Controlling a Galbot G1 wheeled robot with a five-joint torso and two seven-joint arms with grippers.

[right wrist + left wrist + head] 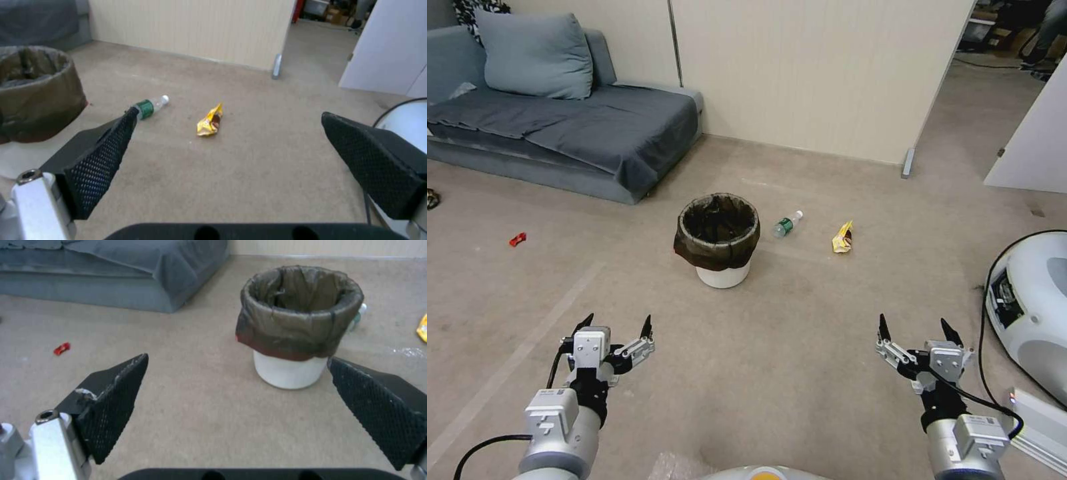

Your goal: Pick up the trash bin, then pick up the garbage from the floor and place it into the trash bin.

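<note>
- Nearest to me, the left hand (616,325) is held well above the carpet (774,360), fingers spread wide and holding nothing, arm stretched forward from the robot's left shoulder with the tips aimed ahead.
- The right hand (915,325) mirrors it on the other side, also wide and empty, at about the same height and well apart from its partner.
- Just beside the right arm sits a rounded white machine (1030,303) with a black cable (986,293) looping off it; I'd guess a wide swing of that arm could snag the cable.
- Farther out, between the two hands, the trash bin (718,239) stands upright on the floor, dark bag folded over its rim, white base showing below. Neither hand is close to it.
- The loose bag is my main worry: a pinch that catches only the liner could pull it off the rim instead of lifting the bin, and a push on the rim could tip such a light bin.
- Just beyond the bin on its right lies the bottle (787,225) with a green label, on its side, so a knock from the bin or an arm would likely send it rolling.
- Right of that, apart from it, is the yellow wrapper (842,238), thin and crumpled, probably hard to pinch off carpet.
- Away to the left, a small red wrapper (517,239) lies well apart from everything, near the grey sofa (560,127).
</note>
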